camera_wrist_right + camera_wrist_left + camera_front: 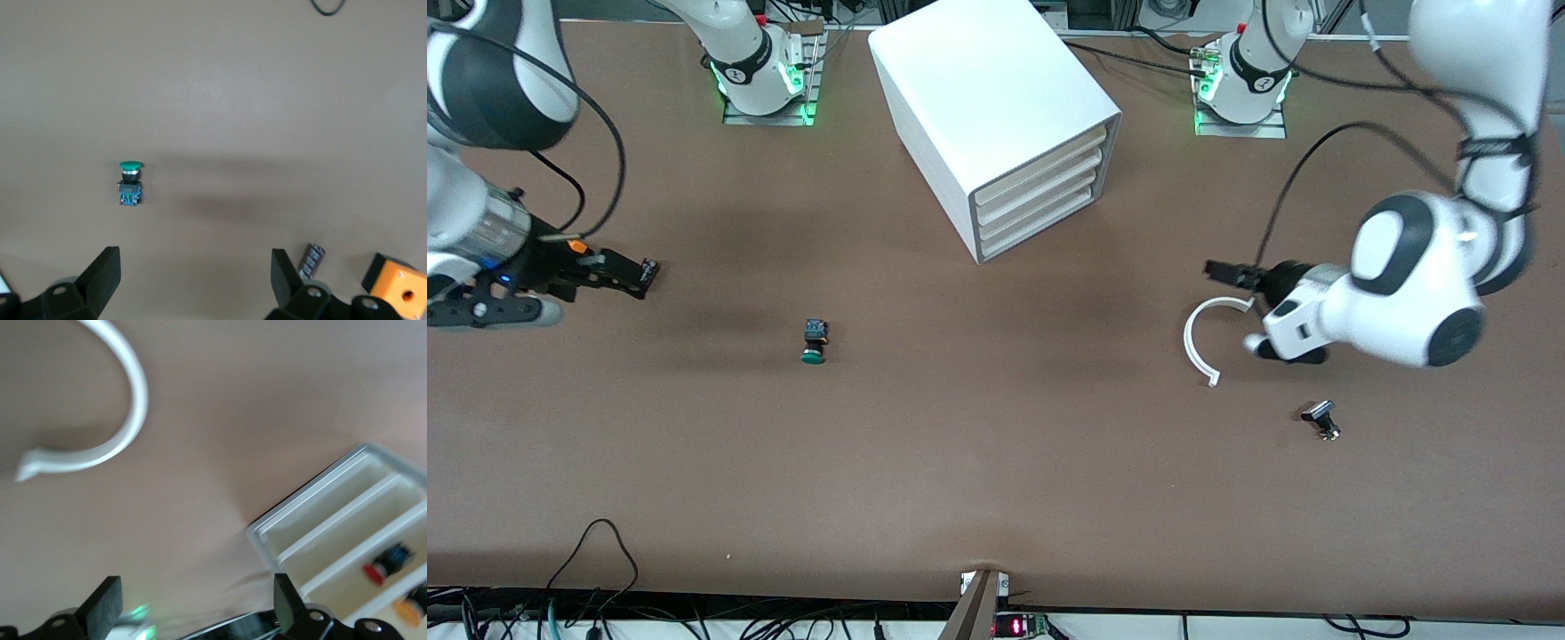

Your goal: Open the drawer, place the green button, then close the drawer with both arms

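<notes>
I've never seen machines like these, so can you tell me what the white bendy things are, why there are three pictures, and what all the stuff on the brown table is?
The white bendy things are two robot arms. Each ends in a black pincer called a gripper. The big picture is taken from high up, looking across the table at both robots. The other two come from little cameras on the arms' wrists, so you see the pincer tips at the edge.

The left gripper is open over the table, near a white curved plastic piece. The right gripper is open too, over the right arm's end of the table. Neither holds anything.

On the table stands a white cabinet with four drawers; the lowest drawer is shut. Nearer the camera lies the button, with a green cap. A small dark part lies near the left arm.
</notes>
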